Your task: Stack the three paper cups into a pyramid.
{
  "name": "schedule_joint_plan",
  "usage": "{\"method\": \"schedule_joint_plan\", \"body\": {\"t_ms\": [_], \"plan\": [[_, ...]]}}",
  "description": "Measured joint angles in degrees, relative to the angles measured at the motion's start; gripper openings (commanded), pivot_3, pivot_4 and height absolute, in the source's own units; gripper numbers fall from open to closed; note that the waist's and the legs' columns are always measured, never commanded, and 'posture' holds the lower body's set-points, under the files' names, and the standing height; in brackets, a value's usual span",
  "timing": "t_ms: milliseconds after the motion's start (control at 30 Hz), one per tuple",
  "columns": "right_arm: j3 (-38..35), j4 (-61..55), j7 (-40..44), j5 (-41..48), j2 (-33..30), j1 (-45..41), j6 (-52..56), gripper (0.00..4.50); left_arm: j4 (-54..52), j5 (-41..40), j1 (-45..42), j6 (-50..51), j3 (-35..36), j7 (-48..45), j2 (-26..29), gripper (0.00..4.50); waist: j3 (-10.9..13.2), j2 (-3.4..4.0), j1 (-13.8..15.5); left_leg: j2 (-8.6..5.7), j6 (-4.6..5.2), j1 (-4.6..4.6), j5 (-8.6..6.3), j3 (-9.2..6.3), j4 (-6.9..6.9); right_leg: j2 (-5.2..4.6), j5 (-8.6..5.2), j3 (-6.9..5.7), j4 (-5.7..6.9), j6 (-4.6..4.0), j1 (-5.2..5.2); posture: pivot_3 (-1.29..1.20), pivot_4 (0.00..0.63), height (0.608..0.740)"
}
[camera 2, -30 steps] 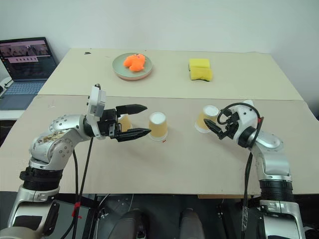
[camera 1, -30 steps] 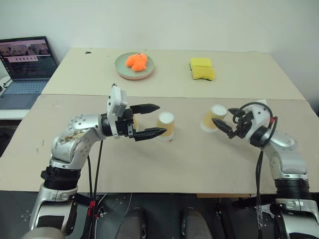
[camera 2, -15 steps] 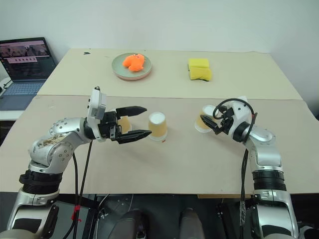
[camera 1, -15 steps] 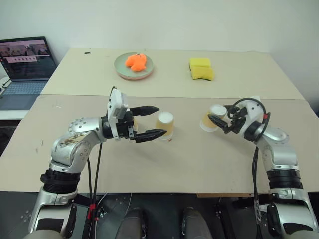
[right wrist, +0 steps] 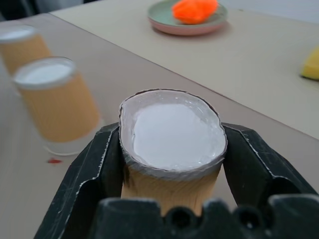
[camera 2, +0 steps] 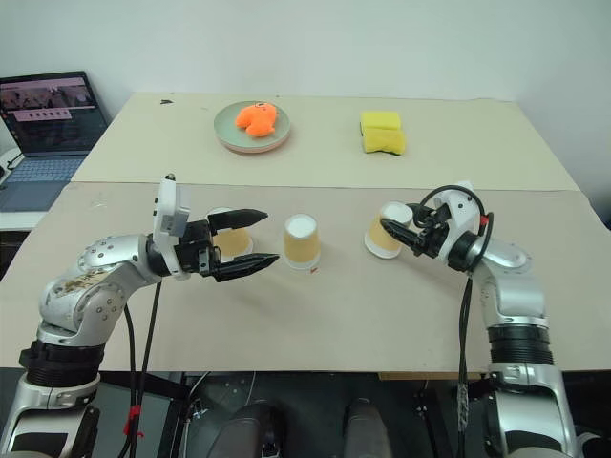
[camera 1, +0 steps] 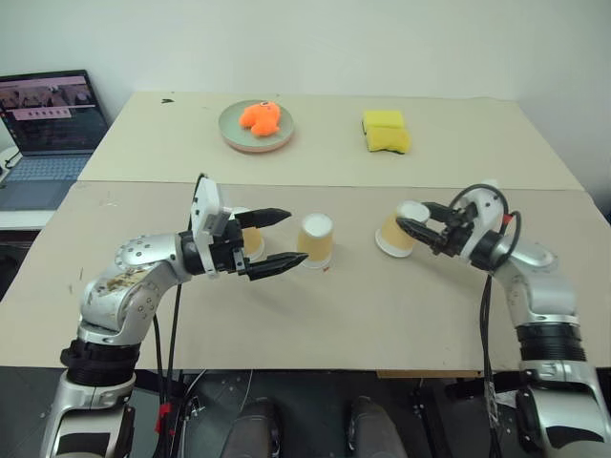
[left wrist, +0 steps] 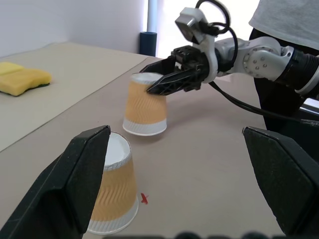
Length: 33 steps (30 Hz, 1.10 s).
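On the bench (camera 1: 382,305), a plate (camera 1: 258,127) bearing a plush toy (camera 1: 261,116) sits near the far edge, a sponge (camera 1: 387,132) to its right. Nearer the front, three cups run left to right: one (camera 1: 250,234) behind the left hand's (camera 1: 279,239) fingers, one (camera 1: 316,240) mid-bench, one (camera 1: 400,230) tilted in the right hand (camera 1: 422,233). A laptop (camera 1: 48,134) lies beyond the left edge.

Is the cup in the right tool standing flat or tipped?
Tipped. The cup leans in the right tool, its rim lifted off the table on one side.

cups (left wrist: 145,106): ribbed matt paper | table (camera 1: 382,315): matt beige board | toy (camera 1: 260,116): plush | sponge (camera 1: 387,132): foam
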Motion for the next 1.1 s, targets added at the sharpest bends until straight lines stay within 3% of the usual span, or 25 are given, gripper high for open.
{"method": "schedule_joint_plan", "body": {"t_ms": [200,467,1000,1067,1100], "plan": [[6.97,-3.14,6.93,-0.20,-1.10,-1.67,3.12,2.59,-1.90,-0.34,1.21,0.93,0.33,1.39,0.34,4.50,-0.01,-0.03,-0.09,-0.01,0.18,0.09,-0.10,-0.01,0.00,0.01,0.00,-0.01,0.01,-0.01,0.06,0.00,0.150,0.673],[11.36,7.38,3.94,-10.19,5.23,-7.37,-11.82,2.59,-3.87,-0.84,1.87,1.07,0.70,3.15,0.33,4.50,-0.01,-0.03,-0.01,-0.02,-0.11,0.03,0.06,0.00,-0.01,0.00,0.00,-0.02,0.01,0.00,0.01,0.00,0.150,0.673],[11.58,11.47,5.46,-11.60,6.98,-7.92,-15.42,2.59,-5.08,-2.55,2.89,1.18,1.56,4.94,0.47,4.50,-0.01,-0.03,-0.10,-0.01,-0.12,0.02,0.07,0.00,0.01,0.00,0.00,-0.02,0.05,-0.01,0.00,0.00,0.150,0.673],[11.58,11.47,5.48,-11.59,7.08,-7.91,-15.42,3.59,-5.08,-2.56,2.89,1.18,1.56,5.01,0.47,4.50,-0.01,-0.03,-0.09,-0.02,-0.12,0.02,0.07,0.00,0.02,0.00,0.00,-0.02,0.04,-0.01,0.00,0.00,0.150,0.673],[11.58,11.47,5.58,-11.55,7.27,-7.91,-15.41,3.79,-5.08,-2.56,2.89,1.18,1.58,5.09,0.47,4.50,-0.01,-0.03,-0.08,-0.01,-0.12,0.02,0.07,0.00,0.01,0.00,0.00,-0.02,0.05,-0.01,0.00,0.00,0.150,0.673]]}}
